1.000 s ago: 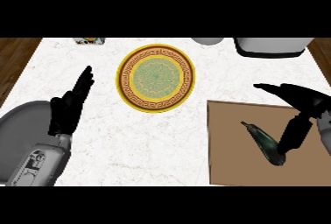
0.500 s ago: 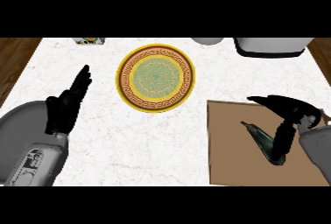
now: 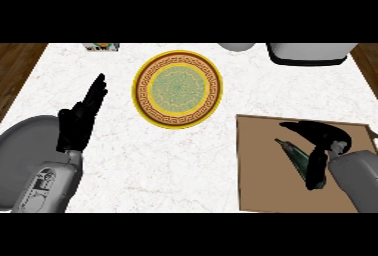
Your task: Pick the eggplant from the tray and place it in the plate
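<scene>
1. The eggplant (image 3: 301, 161) lies on the brown tray (image 3: 258, 165) at the right of the white surface (image 3: 184, 165), partly hidden.
2. The right robot hand (image 3: 323, 142) covers it, fingers not yet curled around it.
3. The left robot hand (image 3: 81, 117) rests released, fingers straight.
4. The plate (image 3: 178, 89) sits well apart, up-left of the tray.

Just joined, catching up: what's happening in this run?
The right hand is down over the eggplant, which lies on the brown tray at the counter's right; its fingers have not yet closed on it. The patterned plate sits near the counter's middle with nothing on it. The left hand rests open at the left.
</scene>
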Motion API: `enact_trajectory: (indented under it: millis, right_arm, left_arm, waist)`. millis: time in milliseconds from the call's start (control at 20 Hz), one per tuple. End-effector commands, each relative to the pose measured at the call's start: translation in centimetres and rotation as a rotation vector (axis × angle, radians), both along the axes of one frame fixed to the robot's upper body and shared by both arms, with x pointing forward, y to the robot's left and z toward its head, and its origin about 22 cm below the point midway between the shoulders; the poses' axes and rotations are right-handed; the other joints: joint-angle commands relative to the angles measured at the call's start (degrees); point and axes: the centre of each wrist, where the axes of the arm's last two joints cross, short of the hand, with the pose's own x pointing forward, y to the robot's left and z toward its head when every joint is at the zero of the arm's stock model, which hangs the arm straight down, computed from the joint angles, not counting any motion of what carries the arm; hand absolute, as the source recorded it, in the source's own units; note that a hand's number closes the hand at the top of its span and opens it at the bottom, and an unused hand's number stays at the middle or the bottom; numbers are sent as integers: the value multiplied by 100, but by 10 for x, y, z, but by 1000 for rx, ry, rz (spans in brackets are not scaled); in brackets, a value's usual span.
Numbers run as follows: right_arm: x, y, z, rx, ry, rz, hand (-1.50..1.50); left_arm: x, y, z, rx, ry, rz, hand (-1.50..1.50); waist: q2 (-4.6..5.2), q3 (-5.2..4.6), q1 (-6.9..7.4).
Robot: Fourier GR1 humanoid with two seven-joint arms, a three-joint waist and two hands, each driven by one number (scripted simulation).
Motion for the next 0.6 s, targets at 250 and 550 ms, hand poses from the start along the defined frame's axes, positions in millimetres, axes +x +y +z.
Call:
enact_trajectory:
  millis: [250, 550]
  right_arm:
    - [-7, -15, -31, -46, 28, 4, -150]
    - [-5, -31, -29, -6, -89, 16, 150]
  left_arm:
    - [-10, 1, 20, 24, 4, -8, 0]
    - [-13, 4, -11, 0, 4, -3, 0]
  waist:
    - [-8, 1, 9]
    - [-1, 0, -11]
